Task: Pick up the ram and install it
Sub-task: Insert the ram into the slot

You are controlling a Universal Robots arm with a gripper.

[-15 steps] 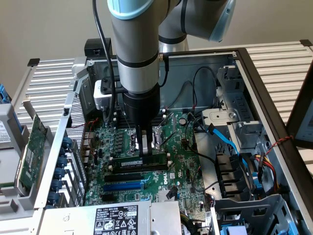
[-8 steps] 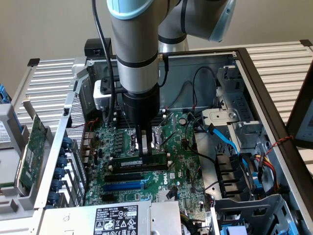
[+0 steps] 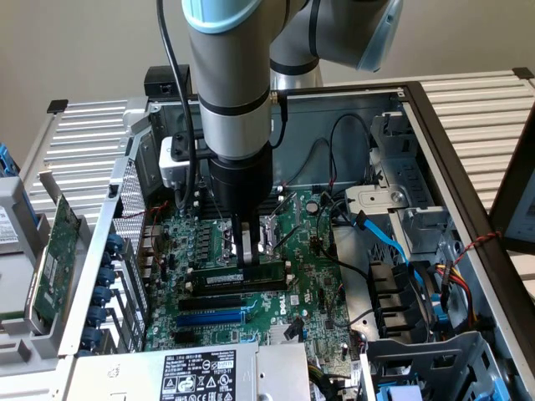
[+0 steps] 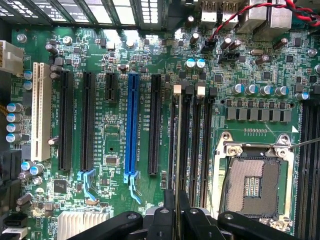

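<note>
A grey robot arm is hanging straight down into an open computer case (image 3: pixel 435 125) lying on its side on a desk. At the arm's tip, the gripper (image 3: pixel 243 251) is pointing down at the green motherboard (image 3: pixel 309 276). Its jaws are pinching the ram (image 3: pixel 238 276), a long, thin dark stick with a pale label strip, gripping it on its upper edge near the middle.

The ram is lying level and lengthwise just above a long black slot (image 3: pixel 234 289), with a blue slot (image 3: pixel 213 318) running parallel a little nearer the camera. Whether the stick is touching the slot cannot be told.

In the wrist view, the ram (image 4: pixel 176 150) is showing edge-on as a thin pale line over the row of black memory slots (image 4: pixel 197 145), lining up with the slot farthest from the silver processor socket (image 4: pixel 255 185).

At the exterior view's left, a green expansion card (image 3: pixel 52 251) is standing upright outside the case.
</note>
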